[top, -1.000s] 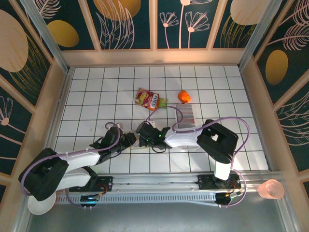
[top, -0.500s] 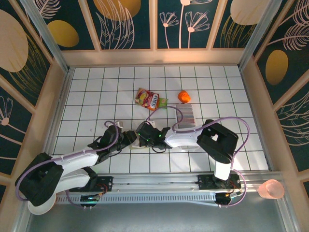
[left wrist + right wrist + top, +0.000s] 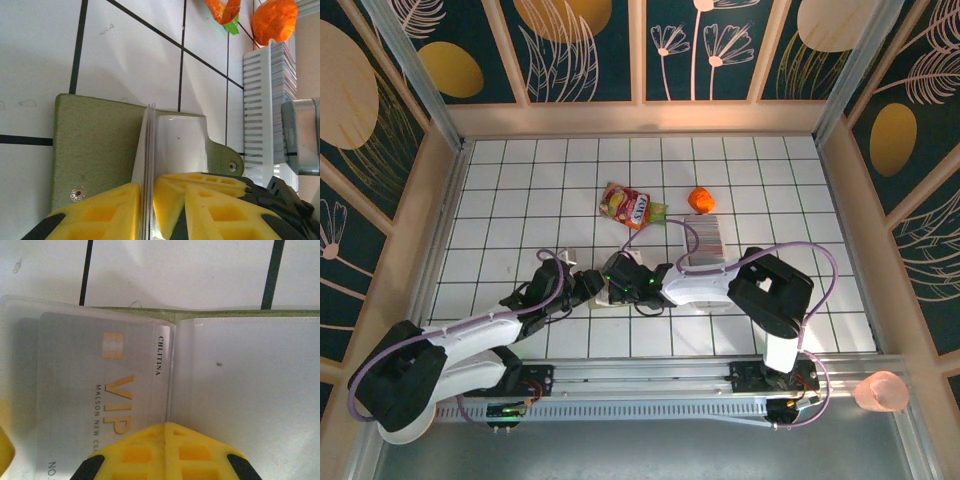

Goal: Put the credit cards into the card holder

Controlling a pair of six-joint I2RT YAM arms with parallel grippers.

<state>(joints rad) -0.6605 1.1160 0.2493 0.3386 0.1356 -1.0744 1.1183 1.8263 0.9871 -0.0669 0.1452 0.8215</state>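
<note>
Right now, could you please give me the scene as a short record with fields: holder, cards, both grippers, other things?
card holder: olive-green, lying open
clear sleeves: some standing on edge at the fold
left gripper: part open around the card holder's upright sleeves
right gripper: shut, over the open sleeves
VIP card: silvery, inside one sleeve
credit cards: packed on edge in the white tray
other things: orange object, snack packet

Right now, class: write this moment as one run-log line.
left gripper: part open around card holder sleeves | right gripper: shut, tips at clear sleeve | VIP card: inside sleeve | remaining credit cards: in white tray
</note>
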